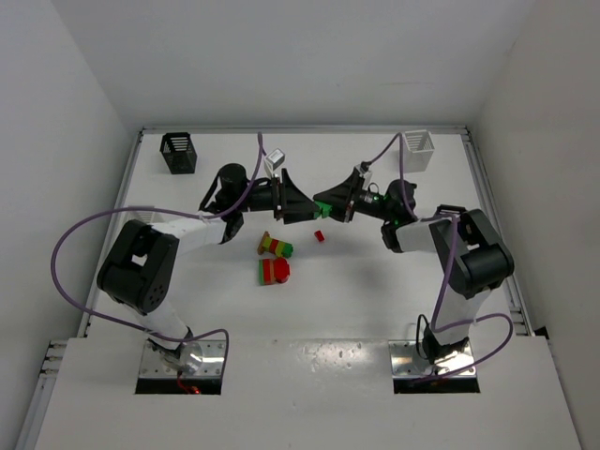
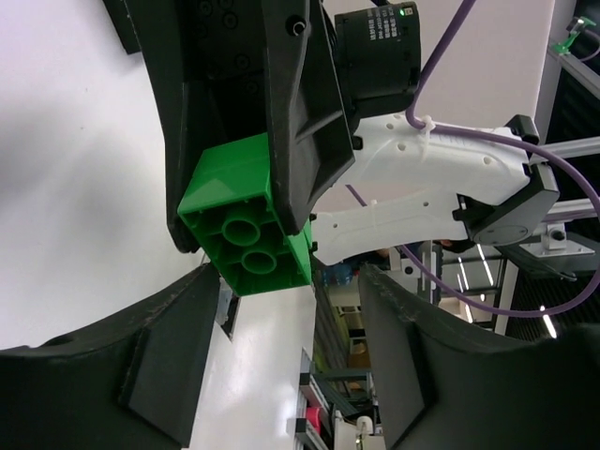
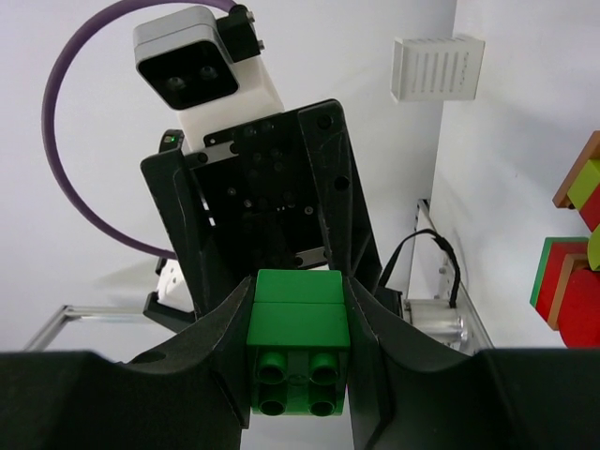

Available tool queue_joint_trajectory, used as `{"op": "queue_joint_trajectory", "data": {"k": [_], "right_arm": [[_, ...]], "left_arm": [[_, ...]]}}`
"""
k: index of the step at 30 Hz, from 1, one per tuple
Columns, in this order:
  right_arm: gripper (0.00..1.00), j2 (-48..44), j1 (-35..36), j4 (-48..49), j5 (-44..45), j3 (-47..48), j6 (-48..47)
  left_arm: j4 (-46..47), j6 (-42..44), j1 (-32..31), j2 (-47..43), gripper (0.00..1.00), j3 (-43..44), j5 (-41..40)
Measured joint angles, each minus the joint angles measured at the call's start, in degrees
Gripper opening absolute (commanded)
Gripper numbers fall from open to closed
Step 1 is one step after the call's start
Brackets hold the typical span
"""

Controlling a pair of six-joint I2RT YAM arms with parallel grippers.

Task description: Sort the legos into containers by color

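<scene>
**Two grippers meet tip to tip above mid-table, with a green brick between them**

The left arm rises from its base at the near left and bends at a bulky elbow close to the left edge of the table (image 1: pixel 375 291). From there it reaches right, so the left gripper (image 1: pixel 307 206) points rightward over the table's middle. The right arm mirrors it from the near right, and the right gripper (image 1: pixel 336 207) points leftward. The two grippers face each other almost nose to nose.

The right gripper's fingers (image 3: pixel 220 337) pinch a green brick (image 3: pixel 300 314) from both sides, holding it in the air. The brick's hollow underside faces the left wrist camera.

The left gripper's fingers (image 2: pixel 159 366) are spread on either side of the brick's free end. There is clear space beside one finger. The other fingertip sits just beside a corner of the brick, and it cannot be told whether they touch.

Just nearer than the grippers lie a small red piece (image 1: pixel 320 235), a multicolour stack (image 1: pixel 276 247) and a red-and-green stack (image 1: pixel 274 272).

A black basket (image 1: pixel 178 153) stands at the far left corner and a white basket (image 1: pixel 418 148) at the far right corner. Both are well apart from the grippers. Bare table lies between the loose pieces and the right arm, and also along the back edge between the two baskets.
</scene>
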Motion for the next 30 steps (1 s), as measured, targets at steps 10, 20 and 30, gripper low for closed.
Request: {"op": "queue_joint_trajectory", "data": {"k": [10, 20, 30], "right_arm": [[0.0, 0.33, 0.94, 0.07, 0.24, 0.0, -0.13], [0.09, 0.33, 1.27, 0.66, 0.83, 0.02, -1.51], [0.78, 0.33, 1.97, 0.72, -0.5, 0.22, -3.15]], "left_arm": [[-0.72, -0.17, 0.44, 0.55, 0.55, 0.0, -0.74], [-1.88, -0.81, 0.46, 0.85, 0.2, 0.0, -1.09], [-4.63, 2.4, 1.62, -0.74, 0.0, -0.83, -3.02]]}}
